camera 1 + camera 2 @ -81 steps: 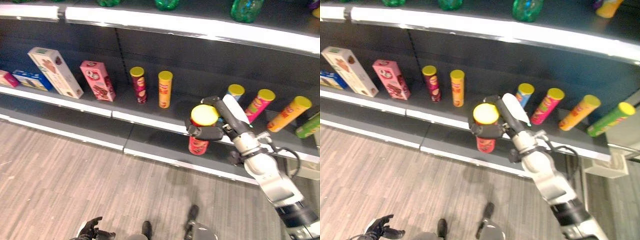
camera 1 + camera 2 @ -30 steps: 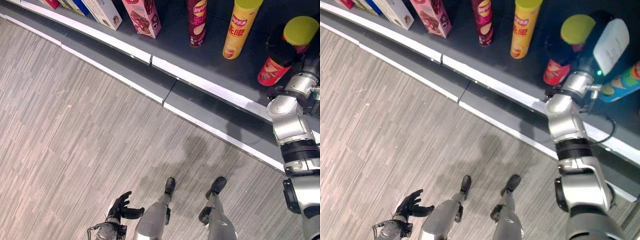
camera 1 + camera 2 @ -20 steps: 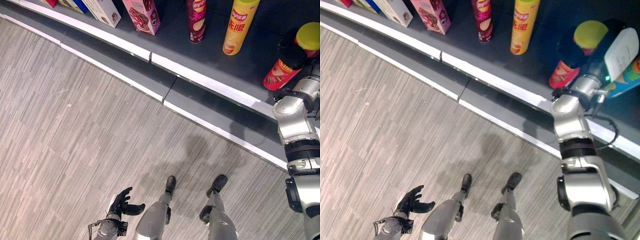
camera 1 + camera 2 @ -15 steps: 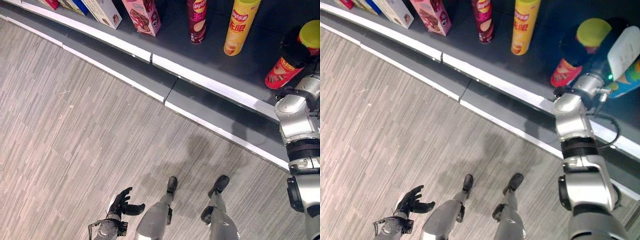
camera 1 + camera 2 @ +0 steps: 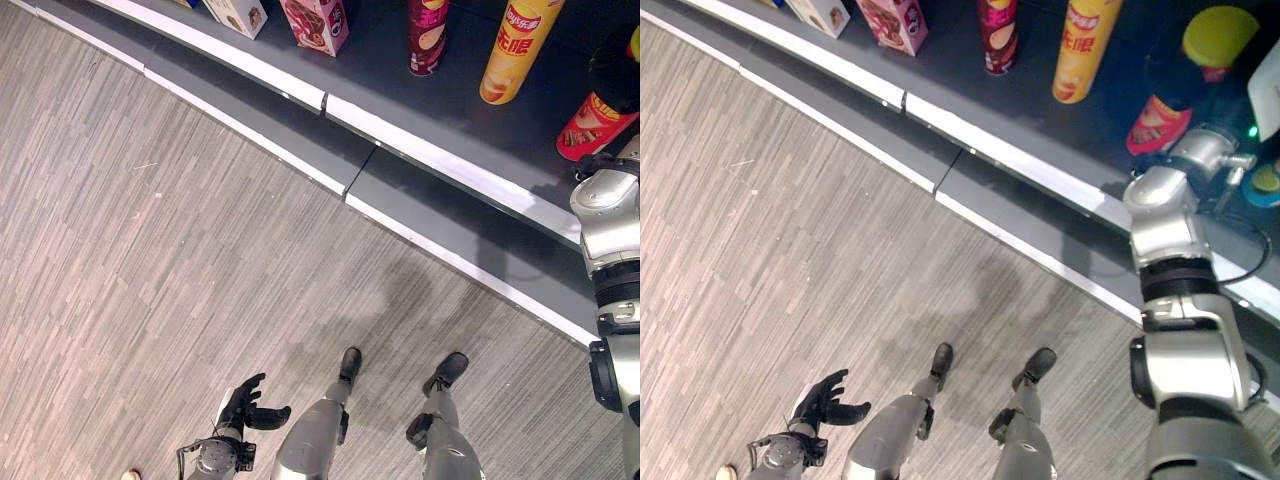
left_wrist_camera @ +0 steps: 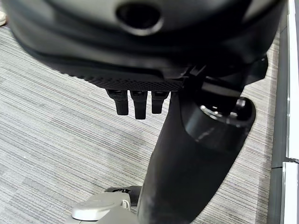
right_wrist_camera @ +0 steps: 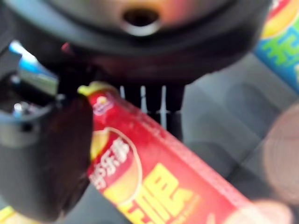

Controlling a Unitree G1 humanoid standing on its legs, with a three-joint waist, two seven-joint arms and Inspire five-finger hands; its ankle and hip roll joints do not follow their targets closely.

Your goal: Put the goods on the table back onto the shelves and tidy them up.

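Observation:
A red chip can (image 5: 1158, 122) with a yellow lid leans tilted on the dark shelf (image 5: 440, 165), to the right of a yellow can (image 5: 1085, 50). My right hand (image 5: 1180, 75) is shut on the red can's upper part. In the right wrist view the red can (image 7: 154, 182) lies between the thumb (image 7: 46, 158) and the fingers (image 7: 145, 98). The can's foot (image 5: 595, 125) is at the shelf surface; I cannot tell if it touches. My left hand (image 5: 245, 405) hangs low by my side above the floor, fingers (image 6: 135, 102) relaxed and holding nothing.
On the same shelf stand a maroon can (image 5: 428, 35), a pink box (image 5: 315, 22) and a white box (image 5: 240, 15) to the left. A blue-green can (image 7: 280, 42) lies just right of the red one. Grey plank floor (image 5: 150, 250) spreads in front of the shelf.
The camera has tilted down toward the floor. My right hand has carried the red can from in front of the shelf onto it, right of the yellow can. The left hand stays put.

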